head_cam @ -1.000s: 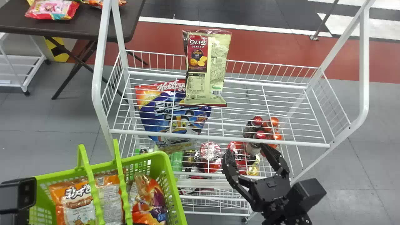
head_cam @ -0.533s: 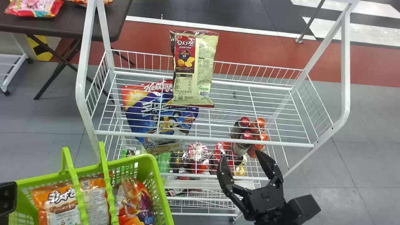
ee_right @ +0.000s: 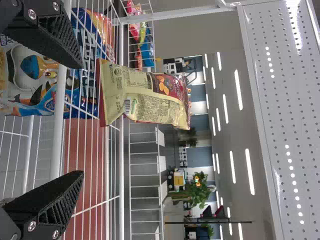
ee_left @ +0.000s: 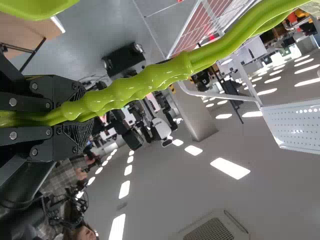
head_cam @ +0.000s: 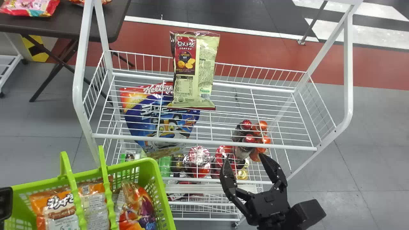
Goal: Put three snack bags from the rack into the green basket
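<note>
In the head view my right gripper (head_cam: 245, 159) stands open in front of the rack (head_cam: 204, 141), below and to the right of a cream-and-red snack bag (head_cam: 195, 72) standing upright on the top shelf. The right wrist view has the right gripper (ee_right: 75, 120) with its fingers wide apart and the snack bag (ee_right: 145, 95) beyond them. My left arm (head_cam: 5, 203) is at the head view's left edge; in the left wrist view the left gripper (ee_left: 82, 114) is shut on the green basket's handle (ee_left: 135, 82). The green basket (head_cam: 153, 164) holds an orange bag (head_cam: 57, 207) and a red-orange bag (head_cam: 135, 207).
A blue cereal bag (head_cam: 159, 121) stands on the shelf below, with red-capped bottles (head_cam: 252, 135) to its right. White side posts (head_cam: 348, 70) flank the top shelf. A dark table (head_cam: 64, 28) with bags stands at the back left.
Rack, snack bag and basket have shifted left in the head view. The right gripper has shifted slightly left and down there, still open, and less of the left arm shows.
</note>
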`<state>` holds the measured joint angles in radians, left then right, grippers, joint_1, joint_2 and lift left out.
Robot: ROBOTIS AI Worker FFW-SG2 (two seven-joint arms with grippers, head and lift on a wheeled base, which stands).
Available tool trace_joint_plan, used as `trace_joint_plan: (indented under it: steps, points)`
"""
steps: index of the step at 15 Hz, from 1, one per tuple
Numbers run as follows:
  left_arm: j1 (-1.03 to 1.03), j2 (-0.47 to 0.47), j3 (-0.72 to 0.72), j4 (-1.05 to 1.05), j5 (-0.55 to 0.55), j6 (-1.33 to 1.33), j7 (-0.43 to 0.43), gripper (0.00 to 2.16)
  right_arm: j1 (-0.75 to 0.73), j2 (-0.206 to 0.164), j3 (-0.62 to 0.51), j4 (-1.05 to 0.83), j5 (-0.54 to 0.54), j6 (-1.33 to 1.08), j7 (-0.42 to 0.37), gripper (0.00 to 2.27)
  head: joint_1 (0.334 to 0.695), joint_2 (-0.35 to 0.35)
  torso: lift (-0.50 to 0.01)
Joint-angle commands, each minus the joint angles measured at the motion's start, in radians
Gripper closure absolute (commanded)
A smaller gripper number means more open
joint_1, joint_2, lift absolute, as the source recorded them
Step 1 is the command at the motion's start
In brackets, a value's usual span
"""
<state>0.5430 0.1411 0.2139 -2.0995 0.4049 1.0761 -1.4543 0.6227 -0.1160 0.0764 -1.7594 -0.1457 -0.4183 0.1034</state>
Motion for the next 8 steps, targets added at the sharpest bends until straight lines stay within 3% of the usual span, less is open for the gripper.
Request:
trace_joint_plan:
  steps: [1,8]
  points:
    - [0.0,0.002,-0.001,0.001,0.0,0.003,0.003,2.15,0.0,0.003,-0.001,-0.005,0.0,0.007,0.001,0.05,0.695,-0.203,0.0]
    - [0.0,0.012,0.001,0.003,0.005,0.006,0.005,2.15,0.0,0.013,0.0,-0.023,0.002,0.062,-0.014,0.05,0.695,-0.195,0.0]
